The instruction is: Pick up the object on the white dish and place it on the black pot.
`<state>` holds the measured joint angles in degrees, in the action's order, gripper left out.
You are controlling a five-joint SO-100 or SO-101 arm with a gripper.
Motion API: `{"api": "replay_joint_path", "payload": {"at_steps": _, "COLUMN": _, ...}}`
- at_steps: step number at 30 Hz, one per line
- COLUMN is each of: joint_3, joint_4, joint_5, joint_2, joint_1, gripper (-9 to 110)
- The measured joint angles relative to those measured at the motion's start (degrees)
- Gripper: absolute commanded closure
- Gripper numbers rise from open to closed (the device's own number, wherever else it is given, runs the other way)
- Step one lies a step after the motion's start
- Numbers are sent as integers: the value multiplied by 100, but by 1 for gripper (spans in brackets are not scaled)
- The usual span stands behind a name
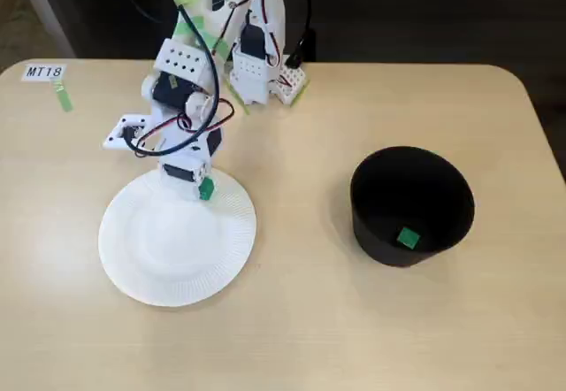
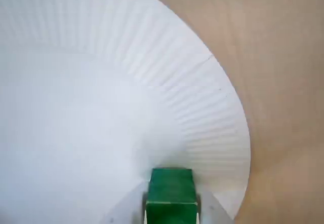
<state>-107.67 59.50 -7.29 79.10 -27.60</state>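
The white dish (image 1: pixel 141 272) lies on the table at the left of the fixed view. My gripper (image 1: pixel 198 185) hangs over its far rim, shut on a tiny green cube (image 1: pixel 206 188). In the wrist view the cube (image 2: pixel 171 192) sits between my pale fingers (image 2: pixel 211 210) at the bottom edge, over the dish's ribbed rim (image 2: pixel 202 112). I cannot tell whether the cube touches the dish. The black pot (image 1: pixel 376 232) stands at the right, with a second green cube (image 1: pixel 408 238) inside it on its floor.
The arm's base and wiring (image 1: pixel 252 64) stand at the table's far edge. A label reading MT18 (image 1: pixel 43 72) and a green tape strip (image 1: pixel 64 97) lie at the far left. Bare tabletop (image 1: pixel 301 223) separates dish and pot.
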Motion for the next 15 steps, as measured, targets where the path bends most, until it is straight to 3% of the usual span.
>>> {"api": "replay_joint_path", "payload": {"at_steps": 8, "joint_3": -9, "joint_4": -246, "joint_5": 562, "joint_2": 1406, "joint_1": 70, "gripper": 101}}
{"api": "replay_joint_path", "payload": {"at_steps": 15, "joint_3": -9, "joint_4": -923, "joint_5": 1178, "joint_2": 2883, "joint_1": 896, "gripper": 101}}
